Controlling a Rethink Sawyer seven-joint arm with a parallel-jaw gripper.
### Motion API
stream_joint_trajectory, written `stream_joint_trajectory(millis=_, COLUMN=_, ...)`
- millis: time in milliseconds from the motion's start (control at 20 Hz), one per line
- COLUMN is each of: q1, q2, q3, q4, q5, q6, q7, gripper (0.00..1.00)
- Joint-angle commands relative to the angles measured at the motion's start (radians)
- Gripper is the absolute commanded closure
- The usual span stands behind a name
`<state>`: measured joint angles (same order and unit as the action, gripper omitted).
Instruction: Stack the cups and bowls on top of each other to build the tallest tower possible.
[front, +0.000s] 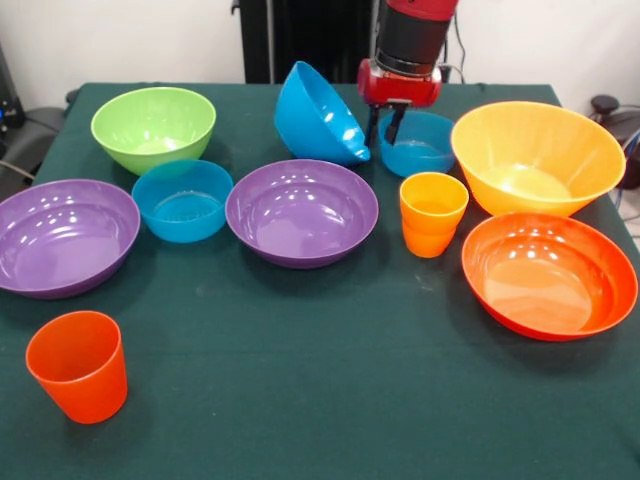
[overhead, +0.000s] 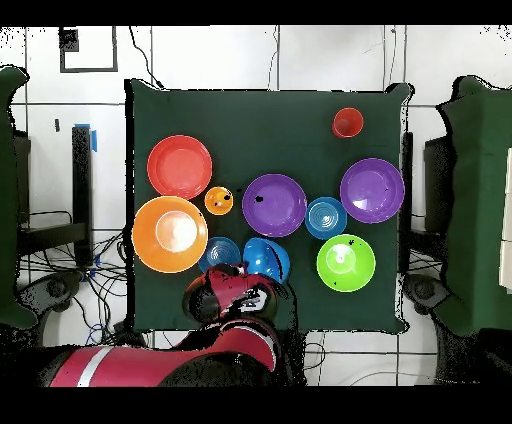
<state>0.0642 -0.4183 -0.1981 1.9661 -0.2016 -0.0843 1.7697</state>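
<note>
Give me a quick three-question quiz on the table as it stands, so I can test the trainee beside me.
1. Which bowl is tipped on its side next to the hand? A. lime green bowl B. medium blue bowl C. large yellow-orange bowl
2. True or false: the yellow-orange cup stands inside the wide red-orange bowl.
3. Fill in: ____ purple bowls are in view.

Key:
1. B, the medium blue bowl.
2. False: the yellow-orange cup stands free beside the wide red-orange bowl.
3. Two.
</note>
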Motion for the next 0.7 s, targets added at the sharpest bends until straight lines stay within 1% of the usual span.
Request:
stream_joint_trajectory(millis=50, q1=-0.001, q2=0.036, q3=0.062, q4=-0.044, q5=0.015, q6=-0.014, q7=0.147, gripper=1.0)
stream_joint_trajectory(millis=700, q1=0.003, q2=0.032, q3=0.059, q4=-0.043, q5=0.002, q6=-0.014, q7=0.137, gripper=1.0)
